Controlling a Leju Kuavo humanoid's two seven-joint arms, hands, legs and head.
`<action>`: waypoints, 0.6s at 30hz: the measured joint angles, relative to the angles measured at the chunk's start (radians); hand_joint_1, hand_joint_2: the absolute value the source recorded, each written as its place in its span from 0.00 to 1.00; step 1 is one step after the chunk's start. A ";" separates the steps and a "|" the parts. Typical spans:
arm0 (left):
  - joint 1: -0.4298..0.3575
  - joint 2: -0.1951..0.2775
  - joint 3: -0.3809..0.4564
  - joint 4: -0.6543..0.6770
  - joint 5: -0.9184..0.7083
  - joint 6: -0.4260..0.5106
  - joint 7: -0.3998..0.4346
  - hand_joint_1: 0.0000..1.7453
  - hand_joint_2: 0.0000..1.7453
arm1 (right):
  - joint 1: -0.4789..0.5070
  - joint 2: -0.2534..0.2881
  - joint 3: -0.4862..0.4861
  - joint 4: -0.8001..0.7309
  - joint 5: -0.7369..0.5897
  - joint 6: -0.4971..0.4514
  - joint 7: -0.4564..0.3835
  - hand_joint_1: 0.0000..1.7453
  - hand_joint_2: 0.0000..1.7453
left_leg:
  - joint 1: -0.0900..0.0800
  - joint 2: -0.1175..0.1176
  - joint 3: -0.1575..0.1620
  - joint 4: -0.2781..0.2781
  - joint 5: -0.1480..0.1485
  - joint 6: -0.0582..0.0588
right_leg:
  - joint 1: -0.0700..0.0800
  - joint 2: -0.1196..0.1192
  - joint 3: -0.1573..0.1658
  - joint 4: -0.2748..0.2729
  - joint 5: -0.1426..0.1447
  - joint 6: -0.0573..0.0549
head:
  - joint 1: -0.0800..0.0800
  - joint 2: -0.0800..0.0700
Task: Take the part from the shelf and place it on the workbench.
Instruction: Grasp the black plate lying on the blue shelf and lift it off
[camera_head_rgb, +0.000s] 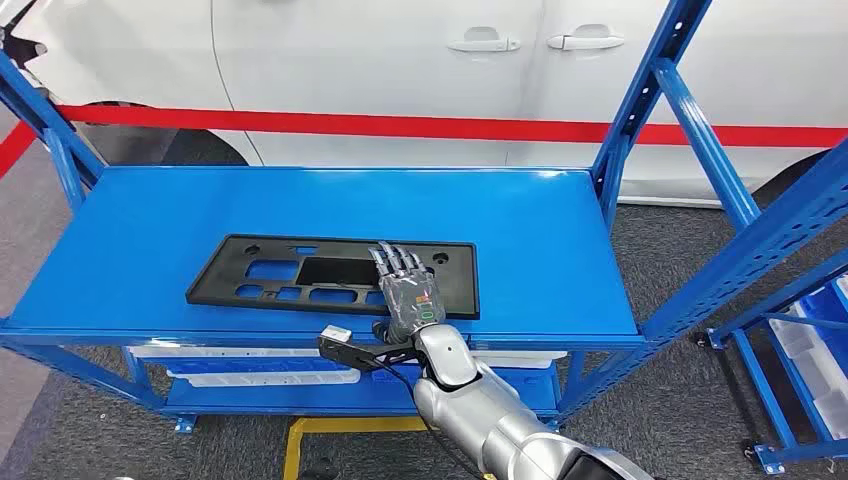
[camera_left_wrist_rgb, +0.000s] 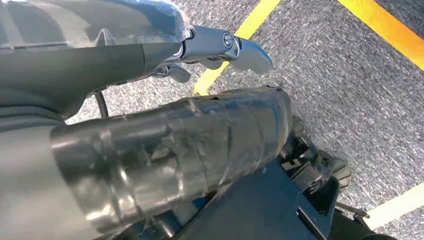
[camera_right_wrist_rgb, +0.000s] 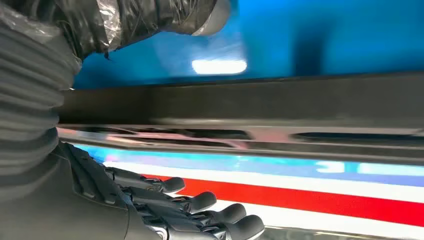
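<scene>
The part (camera_head_rgb: 452, 285) is a flat black plastic panel with several cut-outs, lying on the top deck of the blue shelf (camera_head_rgb: 540, 220) near its front edge. My right hand (camera_head_rgb: 408, 290) reaches over that front edge, its fingers (camera_head_rgb: 398, 262) stretched out flat above the panel. In the right wrist view the panel's edge (camera_right_wrist_rgb: 250, 105) runs between the thumb (camera_right_wrist_rgb: 150, 20) and the fingers (camera_right_wrist_rgb: 200, 202), and a gap shows between the fingers and the panel. My left hand (camera_left_wrist_rgb: 175, 145) hangs over the grey floor, holding nothing, its fingers extended.
Slanted blue uprights (camera_head_rgb: 650, 90) rise at the shelf's right end. Behind the shelf stands a white car (camera_head_rgb: 400, 60) with a red band (camera_head_rgb: 400, 127) across it. White bins (camera_head_rgb: 250, 375) sit on the lower deck. Another blue rack (camera_head_rgb: 800, 340) stands to the right. Yellow lines (camera_left_wrist_rgb: 235, 50) mark the floor.
</scene>
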 joint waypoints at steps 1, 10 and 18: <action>0.000 0.000 -0.001 0.000 -0.001 -0.001 0.000 0.00 0.00 | -0.002 0.000 0.000 0.002 0.003 -0.002 0.004 0.00 1.00 | 0.000 0.000 0.001 0.000 -0.001 -0.003 | -0.003 0.000 0.002 -0.005 0.002 -0.004 | 0.000 0.000; -0.001 0.000 -0.018 0.000 0.001 -0.006 0.004 0.00 0.00 | -0.025 -0.008 0.000 0.035 0.050 -0.011 0.055 0.00 1.00 | 0.009 0.003 -0.119 0.246 -0.087 -0.032 | -0.012 -0.003 0.011 -0.015 0.006 -0.021 | -0.001 0.000; -0.003 0.001 -0.023 0.000 0.008 -0.006 0.005 0.00 0.00 | -0.051 -0.021 -0.003 0.054 0.066 -0.010 0.071 0.00 1.00 | 0.003 0.003 -0.004 -0.003 0.010 0.010 | -0.009 0.001 0.005 0.002 -0.008 0.017 | 0.000 0.000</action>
